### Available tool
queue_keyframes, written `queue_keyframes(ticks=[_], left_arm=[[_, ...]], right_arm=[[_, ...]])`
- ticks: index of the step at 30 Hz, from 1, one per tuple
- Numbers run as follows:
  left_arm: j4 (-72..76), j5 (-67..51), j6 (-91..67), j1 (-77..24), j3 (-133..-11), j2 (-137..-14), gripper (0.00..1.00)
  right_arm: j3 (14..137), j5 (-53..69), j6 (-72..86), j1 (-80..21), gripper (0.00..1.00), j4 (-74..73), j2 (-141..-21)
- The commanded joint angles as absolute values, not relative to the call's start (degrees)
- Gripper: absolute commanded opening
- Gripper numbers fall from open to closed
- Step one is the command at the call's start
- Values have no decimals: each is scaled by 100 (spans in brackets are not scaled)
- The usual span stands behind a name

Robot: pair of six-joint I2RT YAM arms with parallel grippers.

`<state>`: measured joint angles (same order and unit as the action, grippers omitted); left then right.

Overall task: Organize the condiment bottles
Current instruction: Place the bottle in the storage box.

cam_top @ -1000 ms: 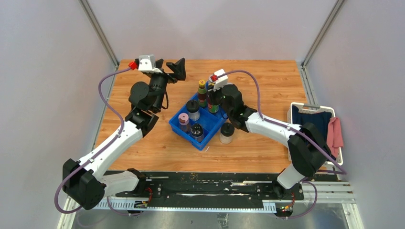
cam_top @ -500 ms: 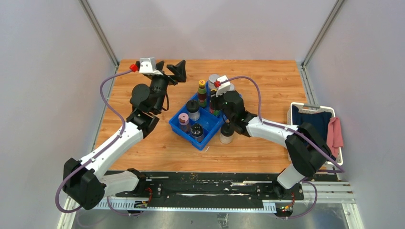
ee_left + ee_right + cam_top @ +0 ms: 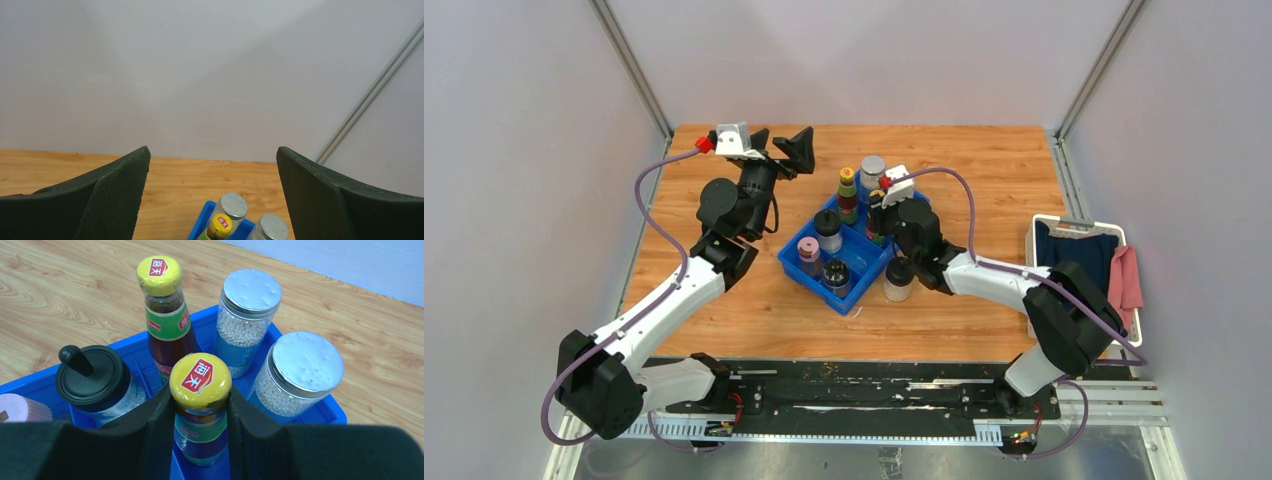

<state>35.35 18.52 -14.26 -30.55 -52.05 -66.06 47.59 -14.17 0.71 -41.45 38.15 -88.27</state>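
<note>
A blue divided tray (image 3: 864, 268) sits mid-table. My right gripper (image 3: 200, 390) is shut on the neck of a dark bottle with a yellow-red cap (image 3: 200, 379), upright in a tray compartment. Behind it stand a second yellow-capped bottle (image 3: 161, 290) and two grey-lidded jars of white beads (image 3: 250, 295) (image 3: 304, 367). To the left are a black-lidded jar (image 3: 92, 376) and a pink lid (image 3: 17, 407). Another black-lidded jar (image 3: 898, 280) stands on the table beside the tray's right edge. My left gripper (image 3: 781, 142) is open and empty, raised left of the tray.
A white basket (image 3: 1064, 222) with dark blue and pink cloths sits at the table's right edge. Metal frame posts (image 3: 634, 70) rise at the back corners. In the left wrist view the back wall is close behind the tray's far corner (image 3: 202, 222).
My right gripper has moved toward the near side with the bottle, uncovering the grey-lidded jar at the tray's far corner. The left arm has barely moved.
</note>
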Motion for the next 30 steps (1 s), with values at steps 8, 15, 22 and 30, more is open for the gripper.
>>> queue_keyframes(ticks=[8, 15, 22, 30], left_arm=[[3691, 1861, -1623, -3032, -5111, -6653, 100], [3691, 1863, -1635, -3032, -5080, -6654, 100], [3683, 1872, -1593, -3032, -5102, -6698, 100], [3406, 1773, -1569, -3030, -5150, -6643, 100]], right_arm=[[4705, -1661, 142, -4078, 53, 4399, -8326], [4709, -1636, 167, -4073, 61, 4327, -8314], [4880, -1592, 65, -4073, 62, 4166, -8197], [5075, -1632, 35, -4142, 65, 3358, -7506]])
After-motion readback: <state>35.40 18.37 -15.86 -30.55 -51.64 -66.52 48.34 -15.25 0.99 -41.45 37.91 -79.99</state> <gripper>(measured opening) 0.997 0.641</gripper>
